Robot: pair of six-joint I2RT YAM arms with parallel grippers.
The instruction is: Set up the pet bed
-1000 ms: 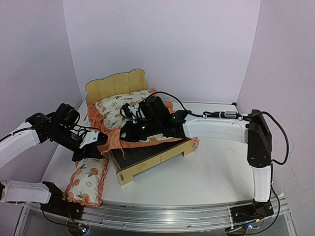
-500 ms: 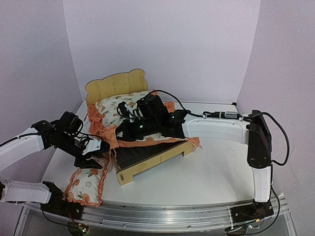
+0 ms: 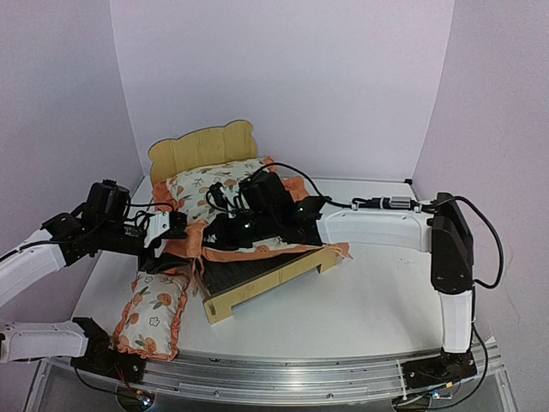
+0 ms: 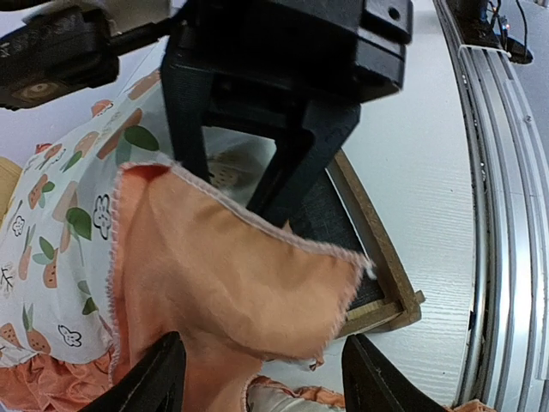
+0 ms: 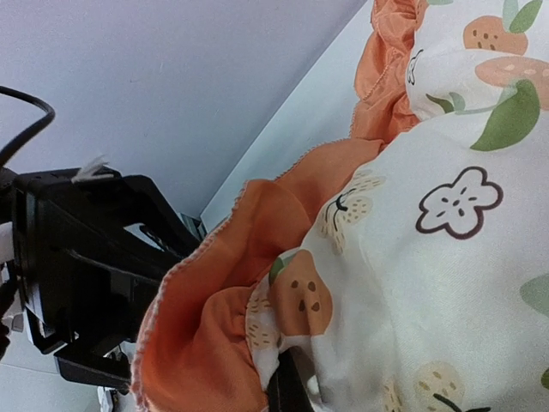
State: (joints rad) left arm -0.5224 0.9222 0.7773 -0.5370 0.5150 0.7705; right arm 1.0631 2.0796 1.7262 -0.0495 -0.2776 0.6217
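From above, the pet bed (image 3: 273, 276) stood left of centre on the white table (image 3: 377, 300), with its scalloped headboard (image 3: 202, 149) toward the back wall and its low footboard nearest the arms. The fruit-print mattress cushion (image 3: 199, 190) lay bunched at the head end, leaving the dark fabric base bare at the foot. The right gripper (image 3: 214, 233) rested on the cushion's near edge. The left gripper (image 3: 177, 233) hung just beside the bed's left side. A small matching pillow (image 3: 155, 312) lay on the table beside the footboard's left corner.

The left wrist camera showed its own jaws standing well apart, gripping nothing. A loose orange ruffle (image 4: 232, 287) drooped in front of them. Beyond it, the right gripper's fingers met at the cushion's edge above the frame's corner.

The right wrist camera was filled with printed fabric and orange frill. Its jaws were closed, with the cushion's cloth puckered at the one dark fingertip in view.
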